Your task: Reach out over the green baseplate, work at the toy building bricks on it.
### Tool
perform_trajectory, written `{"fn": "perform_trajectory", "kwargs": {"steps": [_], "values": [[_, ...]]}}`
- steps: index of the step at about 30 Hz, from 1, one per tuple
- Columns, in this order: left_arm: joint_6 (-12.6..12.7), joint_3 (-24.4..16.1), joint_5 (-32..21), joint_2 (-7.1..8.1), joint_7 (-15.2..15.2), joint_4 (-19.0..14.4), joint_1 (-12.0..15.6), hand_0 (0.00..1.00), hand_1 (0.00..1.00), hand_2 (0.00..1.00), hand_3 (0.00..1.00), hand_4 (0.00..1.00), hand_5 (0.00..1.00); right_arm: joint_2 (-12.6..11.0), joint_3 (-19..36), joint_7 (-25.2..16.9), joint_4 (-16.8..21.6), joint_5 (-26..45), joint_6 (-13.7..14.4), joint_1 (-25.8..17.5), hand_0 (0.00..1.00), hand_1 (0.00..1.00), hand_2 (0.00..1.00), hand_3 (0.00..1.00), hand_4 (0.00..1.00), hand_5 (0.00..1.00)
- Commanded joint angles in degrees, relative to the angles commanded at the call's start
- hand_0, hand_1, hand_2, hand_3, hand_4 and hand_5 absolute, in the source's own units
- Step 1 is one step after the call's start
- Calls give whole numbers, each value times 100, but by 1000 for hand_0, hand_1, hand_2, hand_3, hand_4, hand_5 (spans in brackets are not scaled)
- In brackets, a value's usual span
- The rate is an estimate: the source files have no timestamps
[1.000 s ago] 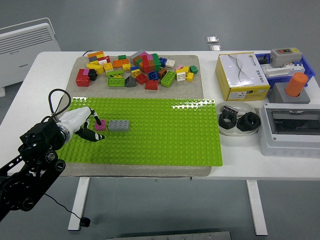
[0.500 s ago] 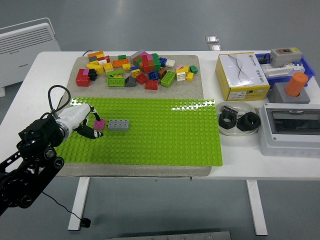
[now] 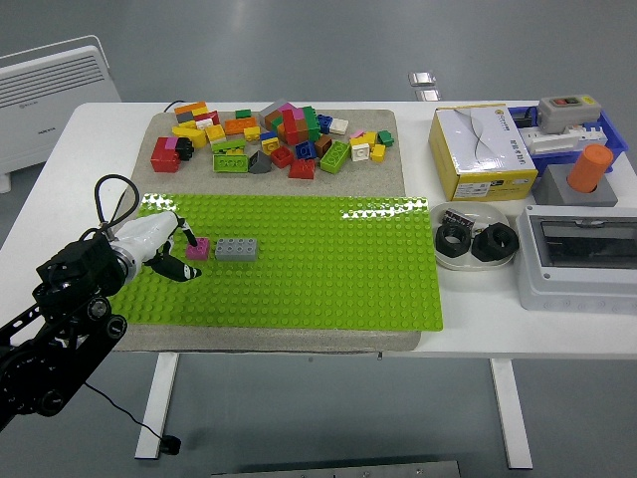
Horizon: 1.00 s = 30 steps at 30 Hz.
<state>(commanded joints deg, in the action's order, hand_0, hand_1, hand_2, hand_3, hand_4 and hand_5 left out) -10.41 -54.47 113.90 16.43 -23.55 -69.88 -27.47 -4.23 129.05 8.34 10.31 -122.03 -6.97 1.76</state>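
Left hand (image 3: 171, 251) barely shifted since 0.5 s ago; fingers (image 3: 187, 270) at pink brick (image 3: 198, 248) beside grey brick (image 3: 237, 249) on baseplate (image 3: 328, 269).

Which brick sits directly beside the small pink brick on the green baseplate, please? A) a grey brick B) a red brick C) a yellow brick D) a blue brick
A: the pink brick lies just left of a grey brick on the green baseplate, with the left hand at the pink one; the red, yellow and blue bricks are all in the loose pile behind the baseplate.
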Motion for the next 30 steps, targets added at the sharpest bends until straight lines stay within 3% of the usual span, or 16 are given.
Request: {"fn": "perform_trajectory", "kwargs": {"steps": [18,30], "values": [[187,144,-18,-123,124,249,8,216,2,78,585,855,200,21,27,-3,0,-10,-8,10,590,577,651,766,854,998],[198,-213,78,-44,71,10,103,216,2,78,584,841,178,29,73,1,0,-45,-19,8,590,577,651,766,854,998]]}}
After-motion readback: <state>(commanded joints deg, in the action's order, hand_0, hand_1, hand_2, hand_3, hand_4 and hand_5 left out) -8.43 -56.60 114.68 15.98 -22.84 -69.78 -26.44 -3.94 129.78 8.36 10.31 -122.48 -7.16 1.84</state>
